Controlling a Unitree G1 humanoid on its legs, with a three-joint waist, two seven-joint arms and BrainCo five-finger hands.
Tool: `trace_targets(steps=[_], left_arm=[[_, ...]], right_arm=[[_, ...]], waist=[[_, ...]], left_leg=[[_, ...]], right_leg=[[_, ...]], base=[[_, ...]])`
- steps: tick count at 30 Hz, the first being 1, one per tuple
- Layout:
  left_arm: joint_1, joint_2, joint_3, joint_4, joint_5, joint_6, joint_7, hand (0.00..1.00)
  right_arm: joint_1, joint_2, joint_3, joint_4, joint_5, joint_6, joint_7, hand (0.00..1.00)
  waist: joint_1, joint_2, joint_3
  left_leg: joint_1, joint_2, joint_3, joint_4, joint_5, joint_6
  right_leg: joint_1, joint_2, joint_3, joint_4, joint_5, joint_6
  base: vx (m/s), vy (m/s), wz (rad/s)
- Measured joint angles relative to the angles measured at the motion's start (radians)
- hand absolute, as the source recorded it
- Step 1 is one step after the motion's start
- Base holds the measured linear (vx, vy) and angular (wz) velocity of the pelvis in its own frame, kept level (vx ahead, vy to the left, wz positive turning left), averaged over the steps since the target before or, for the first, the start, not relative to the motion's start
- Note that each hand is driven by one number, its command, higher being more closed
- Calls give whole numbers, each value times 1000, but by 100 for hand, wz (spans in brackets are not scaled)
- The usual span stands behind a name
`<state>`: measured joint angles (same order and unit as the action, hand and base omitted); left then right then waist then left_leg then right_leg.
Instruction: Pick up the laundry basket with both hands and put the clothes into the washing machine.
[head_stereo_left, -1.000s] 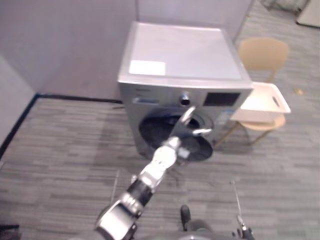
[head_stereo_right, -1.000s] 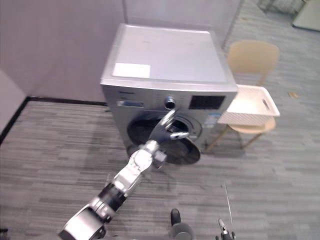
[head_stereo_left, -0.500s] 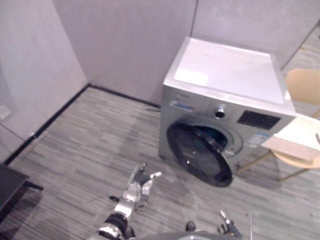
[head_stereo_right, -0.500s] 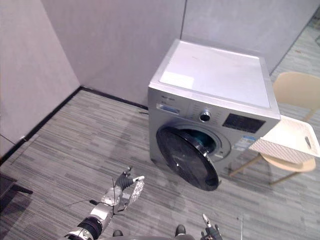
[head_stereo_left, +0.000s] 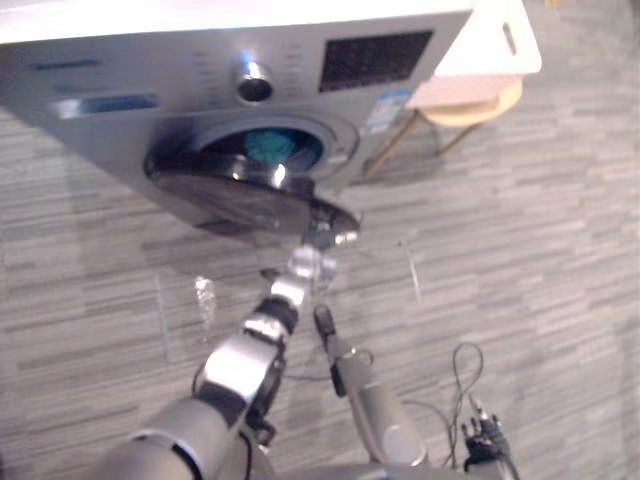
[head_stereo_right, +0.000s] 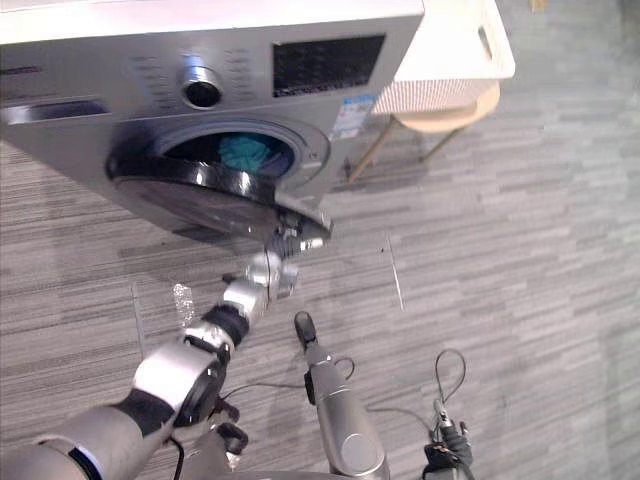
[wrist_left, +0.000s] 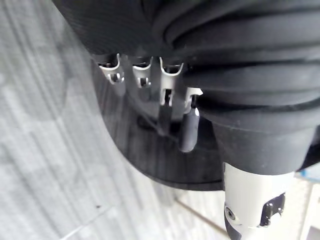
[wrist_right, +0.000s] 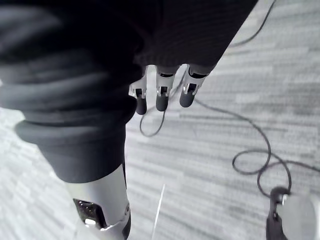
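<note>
The silver front-loading washing machine (head_stereo_left: 120, 60) stands with its round dark-glass door (head_stereo_left: 230, 195) swung open. To its right, a white perforated plastic laundry basket (head_stereo_right: 450, 50) rests on a tan wooden chair (head_stereo_left: 470, 105), well apart from both hands. A teal cloth (head_stereo_right: 245, 152) already lies in the drum. The left hand (head_stereo_right: 283, 247) is at the door's free edge, its fingers (wrist_left: 186, 132) straight and spread flat against the dark glass, gripping nothing. The right hand (wrist_right: 160, 97) hangs low over the carpet, fingers loose and empty.

The step looks like swinging the door. Keep the flat fingers near the free edge, away from the hinge, and push along the door's arc. Check first that no cloth overhangs the drum's lip, or the latch may not catch.
</note>
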<state>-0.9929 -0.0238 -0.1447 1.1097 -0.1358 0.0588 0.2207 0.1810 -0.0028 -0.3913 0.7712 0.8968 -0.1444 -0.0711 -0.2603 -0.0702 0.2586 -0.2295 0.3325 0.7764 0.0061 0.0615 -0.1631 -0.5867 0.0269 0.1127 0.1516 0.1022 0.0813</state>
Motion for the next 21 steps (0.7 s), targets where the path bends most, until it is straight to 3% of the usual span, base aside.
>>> trace_targets(steps=[3,4,6,9,14,17,21], left_arm=[[-230,44,-21,-165,-102,-32,-25,0],[-255,38,-29,-189,-125,-20,-37,0],[-264,7,-44,-194,-168,-18,-32,0],[-265,37,-42,-199,-166,-18,-6,0],[-253,81,-48,-269,-164,-31,-2,0],[-169,125,-22,-323,-137,-97,16,0],[8,127,120,-364,-101,-162,61,0]], right_arm=[[-24,19,-8,9,27,4,7,0],[-34,21,-8,12,38,6,7,0],[-64,30,-7,-7,59,11,9,0],[-77,36,21,-123,85,11,10,0],[-76,32,122,-405,79,-46,23,0],[-62,23,122,-409,58,-71,26,0],[10,23,113,-318,33,-79,10,0]], waist=[[2,8,21],[3,8,21],[1,14,26],[9,32,43],[33,35,73],[32,40,80],[35,41,81]], left_leg=[[-2,12,56,14,0,0],[-2,9,58,13,0,0],[0,-2,62,13,0,0],[-2,-21,65,14,-2,1],[-36,-19,46,72,-34,7],[-50,0,14,120,-39,16],[-21,21,-67,138,-36,14]], right_leg=[[-22,8,-1,36,0,-1],[-29,7,-2,47,0,-1],[-41,-3,-2,80,-1,-1],[-58,-22,-3,113,-1,-1],[-58,-51,-18,103,-14,11],[-22,-63,-62,79,-23,-3],[80,-76,-148,69,-30,-18]], base=[[105,29,-9],[39,55,1],[24,71,4],[-4,41,11],[-75,-59,15],[-89,-130,29],[-63,-54,60]])
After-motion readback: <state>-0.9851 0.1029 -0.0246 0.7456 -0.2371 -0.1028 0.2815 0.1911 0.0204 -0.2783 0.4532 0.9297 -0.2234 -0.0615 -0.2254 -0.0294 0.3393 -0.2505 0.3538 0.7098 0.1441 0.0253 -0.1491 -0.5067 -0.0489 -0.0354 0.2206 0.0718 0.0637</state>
